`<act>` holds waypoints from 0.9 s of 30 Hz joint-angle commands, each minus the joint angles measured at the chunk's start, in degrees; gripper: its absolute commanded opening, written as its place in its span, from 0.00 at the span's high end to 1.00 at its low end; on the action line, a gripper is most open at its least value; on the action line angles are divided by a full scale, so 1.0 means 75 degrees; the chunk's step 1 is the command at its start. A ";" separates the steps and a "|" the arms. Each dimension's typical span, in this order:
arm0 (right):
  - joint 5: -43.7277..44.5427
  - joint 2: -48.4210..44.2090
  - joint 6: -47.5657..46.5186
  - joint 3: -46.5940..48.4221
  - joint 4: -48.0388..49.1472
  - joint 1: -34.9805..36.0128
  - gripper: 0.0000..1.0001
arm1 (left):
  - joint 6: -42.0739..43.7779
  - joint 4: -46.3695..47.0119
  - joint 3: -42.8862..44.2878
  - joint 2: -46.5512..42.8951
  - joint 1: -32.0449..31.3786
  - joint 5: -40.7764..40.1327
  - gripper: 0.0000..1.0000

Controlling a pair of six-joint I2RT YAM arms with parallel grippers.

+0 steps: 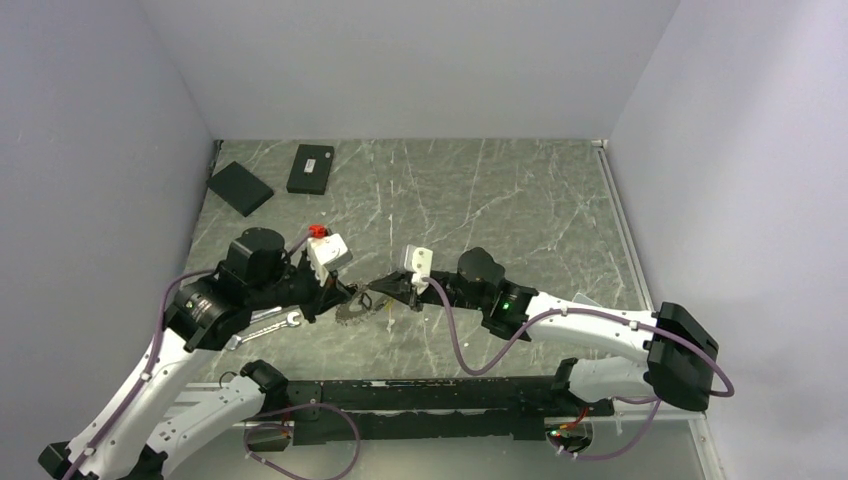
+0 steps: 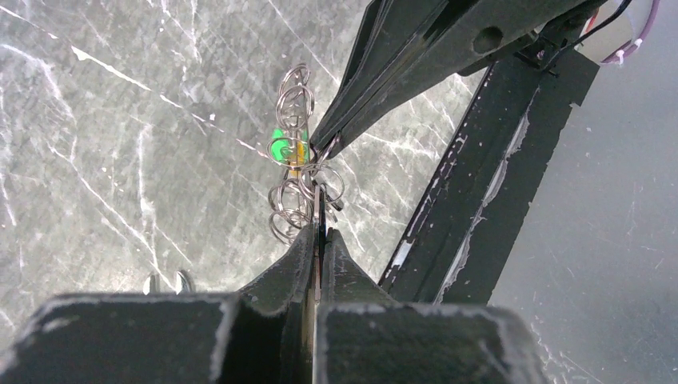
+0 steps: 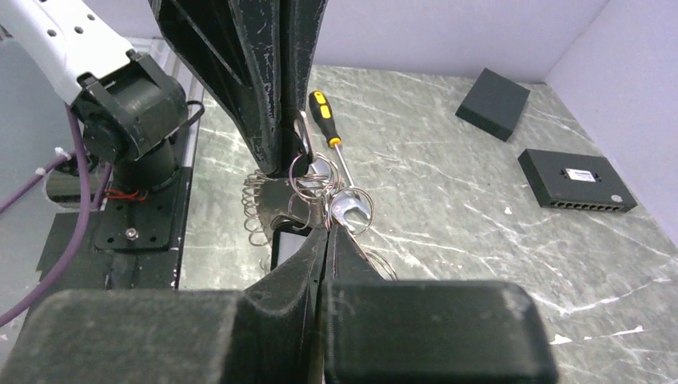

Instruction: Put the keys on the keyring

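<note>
Small metal rings [image 2: 292, 204] crowd the keyring [image 3: 273, 204] pinched by the left end effector [image 2: 320, 232]; right end effector [image 3: 325, 236] closed, hold unclear.

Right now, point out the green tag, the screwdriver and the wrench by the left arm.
green tag [image 2: 279, 149], left wrist view, on its bright green face.
screwdriver [image 3: 321, 110], right wrist view, on its yellow and black handle.
wrench [image 1: 268, 321], top external view, on its silver shaft.

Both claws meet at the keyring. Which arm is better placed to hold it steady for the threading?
Left, probably: the left claw is shut squarely on the thin edge of the keyring, while the right claw, also shut, pinches among the small metal rings, free to thread.
</note>
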 commanded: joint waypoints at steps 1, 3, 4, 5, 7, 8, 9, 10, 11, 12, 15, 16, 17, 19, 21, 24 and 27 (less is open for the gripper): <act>-0.0013 -0.0310 0.0162 -0.0024 0.0298 -0.0158 1.00 | -0.0137 0.0044 0.0181 -0.0146 0.0017 -0.0126 1.00; -0.0141 -0.0306 0.0137 0.0031 0.0194 -0.0158 1.00 | -0.0170 0.0092 0.0195 -0.0077 0.0015 -0.0043 1.00; -0.0203 -0.0287 0.0109 0.0078 0.0129 -0.0158 1.00 | -0.0188 0.0125 0.0205 -0.0051 0.0015 0.0028 1.00; -0.0233 -0.0270 0.0091 0.0109 0.0055 -0.0155 1.00 | -0.0201 0.0167 0.0207 -0.0009 0.0015 0.0115 1.00; -0.0256 -0.0262 0.0099 0.0120 0.0011 -0.0149 1.00 | -0.0205 0.0234 0.0177 0.0115 0.0015 0.0351 1.00; -0.0253 -0.0270 0.0099 0.0119 0.0018 -0.0152 1.00 | -0.0203 0.0238 0.0162 0.0195 0.0015 0.0474 1.00; -0.0250 -0.0291 0.0107 0.0108 0.0049 -0.0157 1.00 | -0.0210 0.0213 0.0160 0.0298 0.0015 0.0529 1.00; -0.0224 -0.0321 0.0130 0.0091 0.0079 -0.0152 1.00 | -0.0225 0.0150 0.0151 0.0406 0.0015 0.0561 1.00; -0.0207 -0.0350 0.0142 0.0075 0.0134 -0.0152 1.00 | -0.0237 0.0114 0.0133 0.0489 0.0015 0.0572 1.00; -0.0171 -0.0383 0.0154 0.0062 0.0176 -0.0155 1.00 | -0.0255 0.0057 0.0107 0.0564 0.0015 0.0578 1.00; 0.0000 -0.0450 0.0120 0.0057 0.0222 -0.0157 1.00 | -0.0315 0.0032 -0.0001 0.0617 0.0016 0.0549 1.00; 0.0021 -0.0463 0.0087 0.0065 0.0224 -0.0158 1.00 | -0.0344 0.0085 -0.0023 0.0570 0.0018 0.0499 1.00; 0.0041 -0.0463 0.0052 0.0082 0.0218 -0.0156 1.00 | -0.0406 0.0143 -0.0063 0.0511 0.0016 0.0452 1.00; 0.0057 -0.0467 -0.0007 0.0116 0.0195 -0.0158 1.00 | -0.0458 0.0199 -0.0099 0.0430 0.0015 0.0424 1.00; 0.0079 -0.0466 -0.0047 0.0142 0.0205 -0.0159 1.00 | -0.0473 0.0193 -0.0092 0.0438 0.0015 0.0404 1.00; 0.0106 -0.0467 -0.0103 0.0165 0.0180 -0.0158 1.00 | -0.0440 0.0145 -0.0055 0.0517 0.0015 0.0238 1.00; 0.0133 -0.0444 -0.0254 0.0174 0.0044 -0.0159 1.00 | -0.0438 0.0194 -0.0028 0.0592 0.0010 0.0178 1.00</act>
